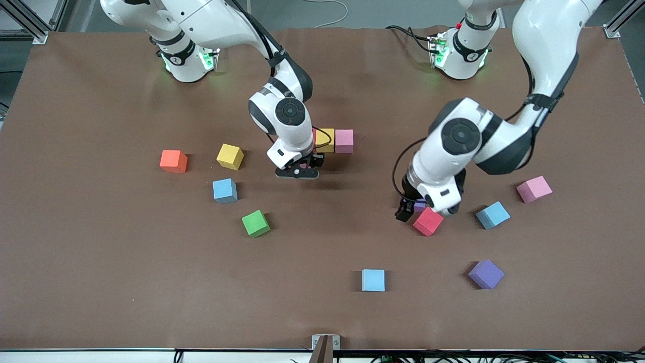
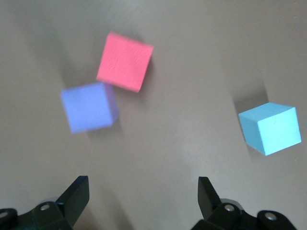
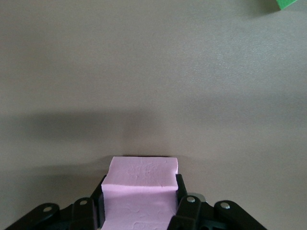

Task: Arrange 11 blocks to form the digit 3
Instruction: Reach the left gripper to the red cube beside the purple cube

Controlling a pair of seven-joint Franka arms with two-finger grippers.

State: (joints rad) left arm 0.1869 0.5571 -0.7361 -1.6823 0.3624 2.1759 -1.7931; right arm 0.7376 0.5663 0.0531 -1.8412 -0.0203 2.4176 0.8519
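Clearly the next move turned on the right gripper (image 1: 298,169), whose fingers (image 3: 184,211) were clamped on a pink block (image 3: 139,191); the block sat squarely between the pads, its free end poking out ahead of the fingertips toward bare table (image 3: 153,72). In the front view that gripper hung low over the table just beside the started row, where a yellow block (image 1: 325,139) and a second pink block (image 1: 344,140) stood touching each other, with a sliver of a reddish block (image 1: 314,137) showing against the yellow one's side, mostly hidden by the wrist. Those placed blocks lay to one side of the held block and slightly farther from the front camera than the fingers, so by my reckoning the cube had to be set down in line with them or as the start of the figure's next stroke; which one, the views did not settle. Being a cube, it had no long axis to mind, only faces to keep square with the row. The left gripper (image 2: 144,196) had its fingers spread wide with nothing between them, over the table near a red block (image 2: 125,61) and a purple block (image 2: 88,106) that met at a corner ahead of its fingertips, a blue block (image 2: 271,128) lying well off to one side. That arm was plainly nearer to those three, the red and purple likeliest for its next pick.
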